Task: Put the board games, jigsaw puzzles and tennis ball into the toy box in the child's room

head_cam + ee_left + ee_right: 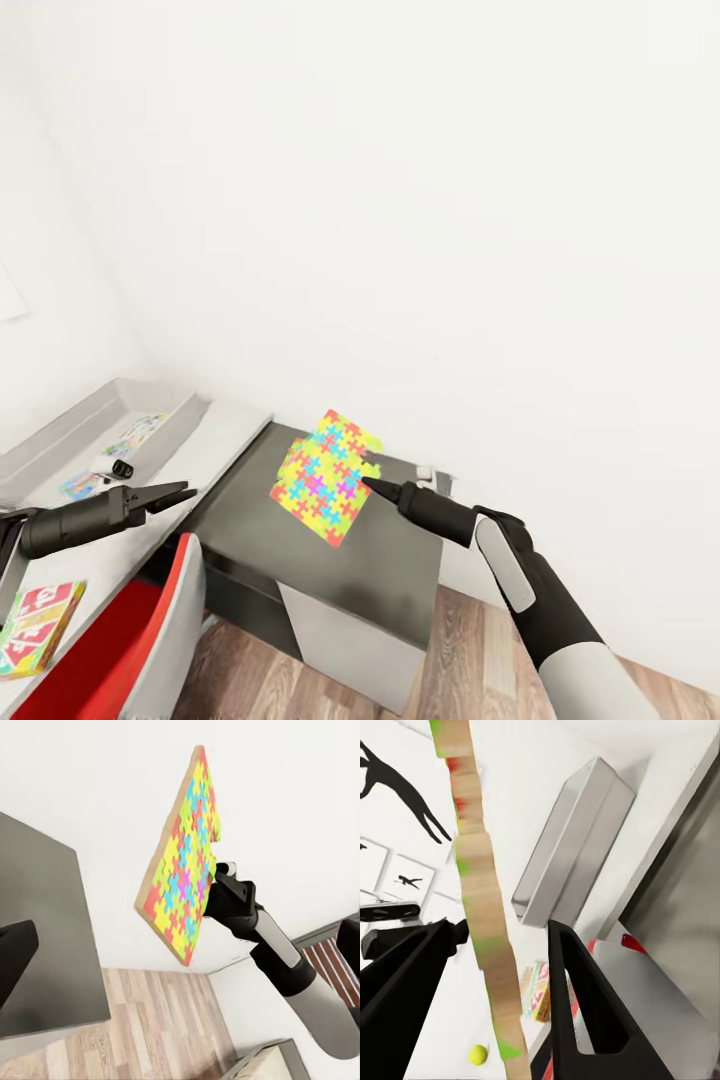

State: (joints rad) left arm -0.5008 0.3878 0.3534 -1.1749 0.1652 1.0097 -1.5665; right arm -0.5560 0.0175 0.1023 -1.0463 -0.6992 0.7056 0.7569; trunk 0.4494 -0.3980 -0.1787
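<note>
Spanning the corner, the counter (230, 440) carries the toy box (60, 440) with board games inside; a Skip-Bo box (35, 625) lies nearer. Raised above the dark wing, one jigsaw puzzle (325, 475) is pinched in the right claw (372, 487); the left claw (175, 495) hangs empty, wide open

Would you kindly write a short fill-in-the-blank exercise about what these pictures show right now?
1. The right gripper holds a jigsaw puzzle above the ____ grey wing of the table.
2. The left gripper holds ____.
3. The toy box stands on the table's ____ grey top.
4. The Skip-Bo box lies ____ the toy box.

Missing words: dark; nothing; pale; outside
</note>
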